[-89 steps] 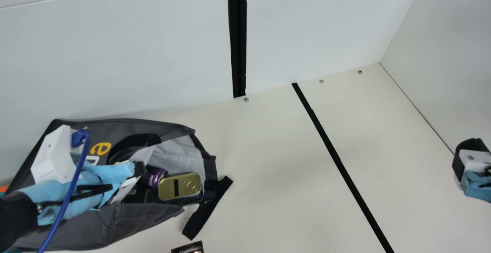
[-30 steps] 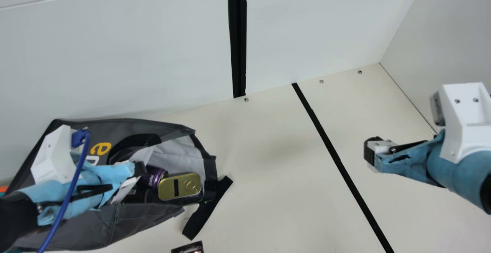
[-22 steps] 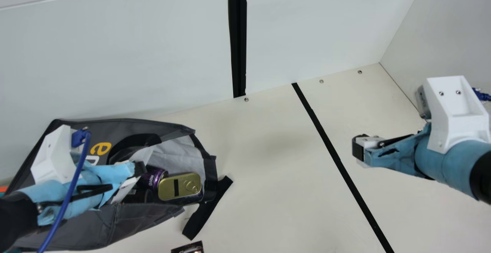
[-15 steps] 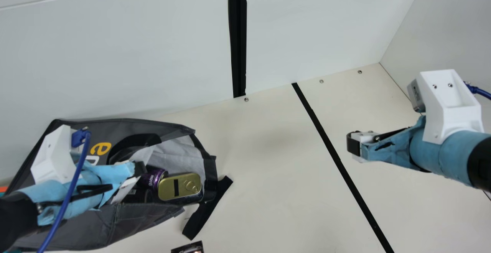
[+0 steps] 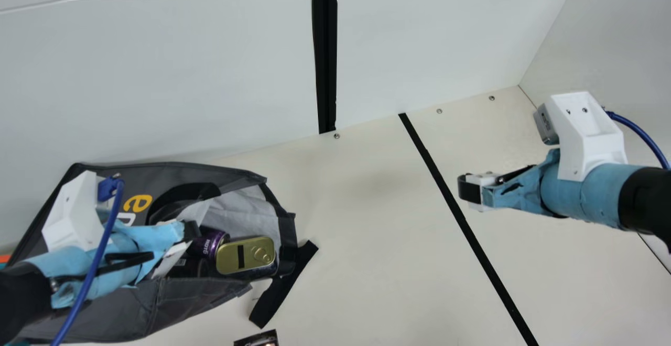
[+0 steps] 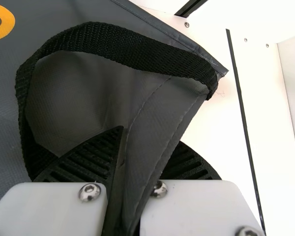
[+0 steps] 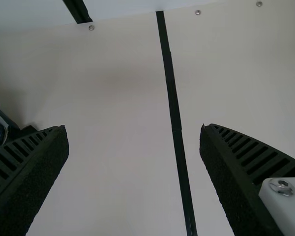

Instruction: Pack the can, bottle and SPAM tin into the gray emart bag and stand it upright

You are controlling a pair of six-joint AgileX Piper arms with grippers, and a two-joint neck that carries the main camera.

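Observation:
In the main view the gray emart bag (image 5: 204, 172) lies on its side at the left, its mouth facing right. Just inside the mouth are a purple can (image 5: 210, 243) and the SPAM tin (image 5: 245, 256), gold end outward; a dark object beside them may be the bottle. My left gripper (image 5: 186, 236) is at the bag's opening. In the left wrist view, my left gripper (image 6: 123, 196) is shut on the fold of the bag's edge. My right gripper (image 5: 468, 190) hangs over the table right of centre; in the right wrist view, the right gripper (image 7: 133, 142) is wide open, nothing between its fingers.
A black strap (image 5: 283, 284) extends from the bag onto the table (image 5: 377, 241). A small dark printed item (image 5: 258, 338) shows at the front edge. A black tape line (image 5: 461, 217) crosses the table; white walls stand behind and at the right.
My right arm has come in from the right edge and moved leftward over the table, its gripper now near the tape line. The left arm, bag and packed things have kept still.

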